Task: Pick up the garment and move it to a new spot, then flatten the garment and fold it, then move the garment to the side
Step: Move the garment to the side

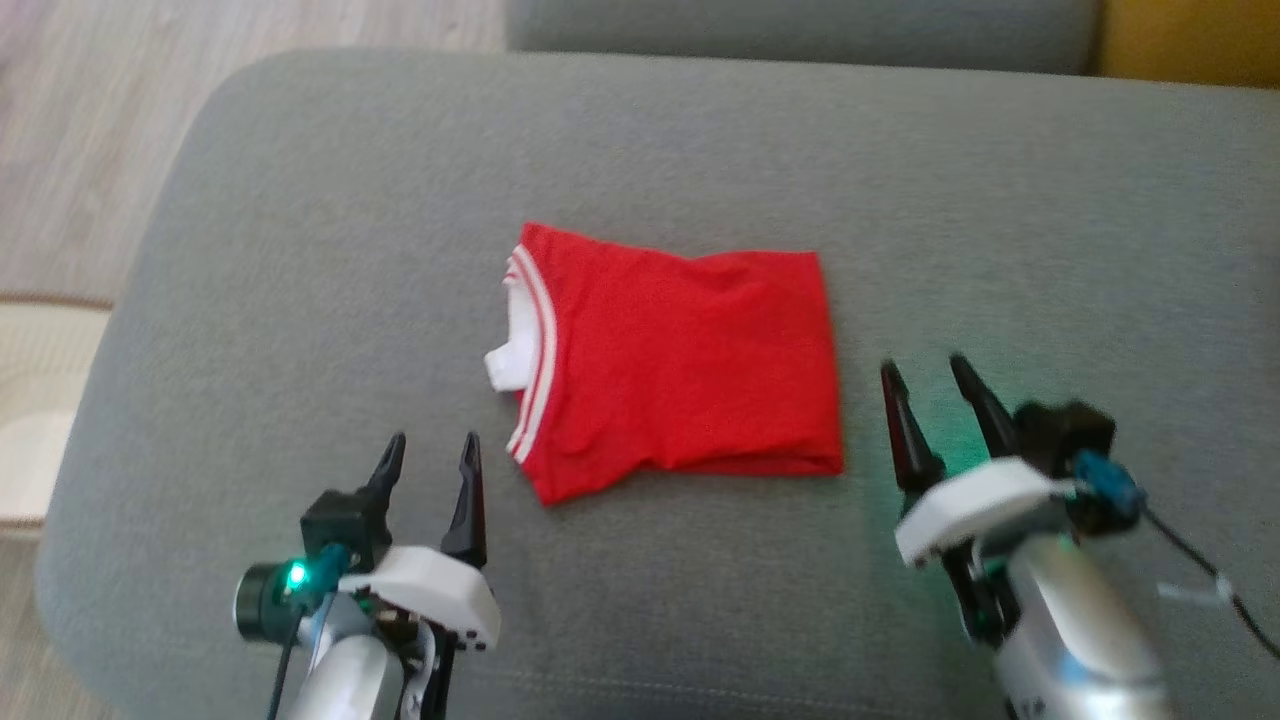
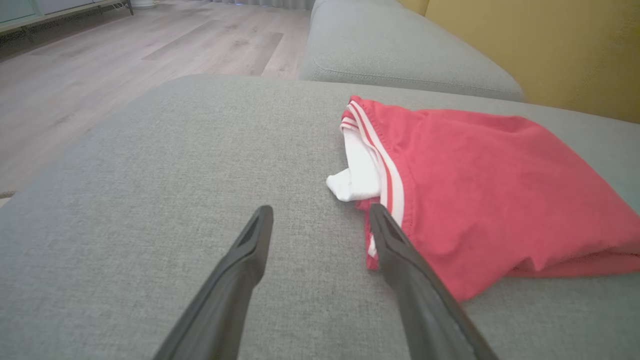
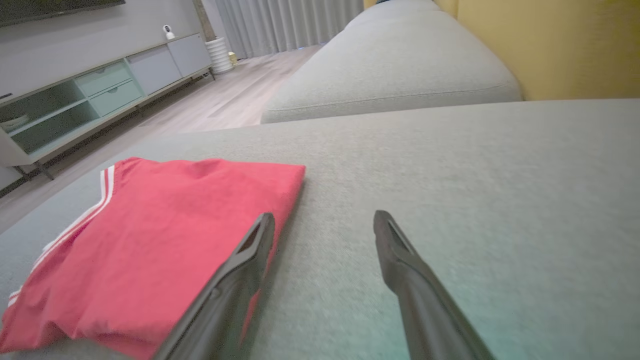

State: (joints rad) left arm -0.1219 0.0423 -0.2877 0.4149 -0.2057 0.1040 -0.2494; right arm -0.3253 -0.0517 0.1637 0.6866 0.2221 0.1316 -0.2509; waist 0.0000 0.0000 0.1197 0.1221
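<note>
The garment (image 1: 680,365) is red with white stripes along its left hem and a white piece poking out there. It lies folded into a rough rectangle in the middle of the grey sofa cushion (image 1: 300,250). My left gripper (image 1: 432,450) hovers open just off the garment's near left corner, nothing between its fingers. In the left wrist view the garment (image 2: 480,190) lies right of the left gripper (image 2: 320,215). My right gripper (image 1: 925,368) stands open just right of the garment's right edge, also empty. In the right wrist view the garment (image 3: 150,245) lies left of the right gripper (image 3: 324,215).
Wooden floor (image 1: 90,130) lies beyond the cushion's left edge. A second grey cushion (image 1: 800,25) adjoins at the far side, with a yellow sofa backrest at the far right. A low cabinet (image 3: 75,95) stands across the room.
</note>
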